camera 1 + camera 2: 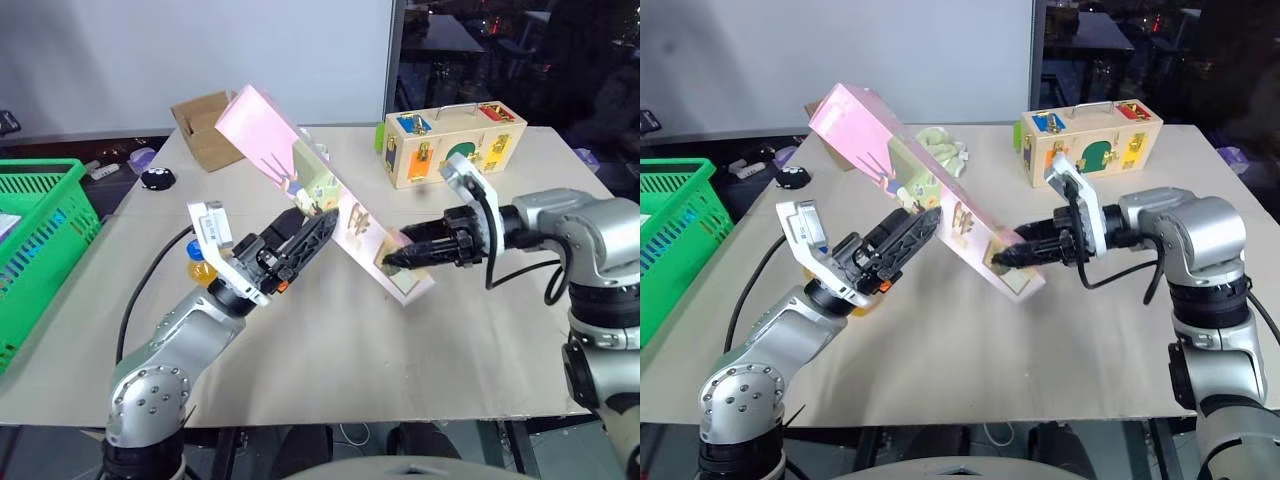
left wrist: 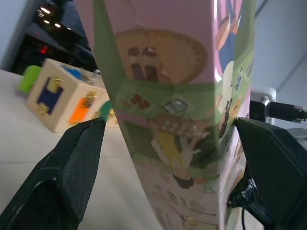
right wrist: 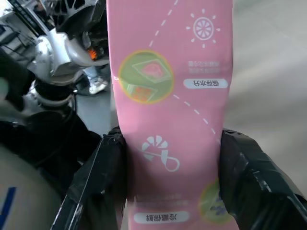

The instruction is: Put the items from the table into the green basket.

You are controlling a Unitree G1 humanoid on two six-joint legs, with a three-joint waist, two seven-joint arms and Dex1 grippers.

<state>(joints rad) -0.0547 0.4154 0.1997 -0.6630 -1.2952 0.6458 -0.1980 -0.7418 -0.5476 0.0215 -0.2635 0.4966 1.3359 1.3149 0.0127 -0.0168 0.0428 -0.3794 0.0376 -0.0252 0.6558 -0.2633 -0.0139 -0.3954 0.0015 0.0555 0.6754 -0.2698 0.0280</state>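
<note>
The long pink carton hangs tilted above the table, its upper end toward the far left. My right gripper is shut on its lower end, and the black pads press both sides of it. My left gripper is open at the carton's middle. Its fingers stand on either side of the carton with gaps between. The orange-drink bottle with a blue cap stands on the table, partly hidden behind my left arm. The green basket sits off the table's left edge.
A wooden latch box stands at the far right of the table. An open cardboard box sits at the far left, with a small black object near it. A pale green thing lies behind the carton.
</note>
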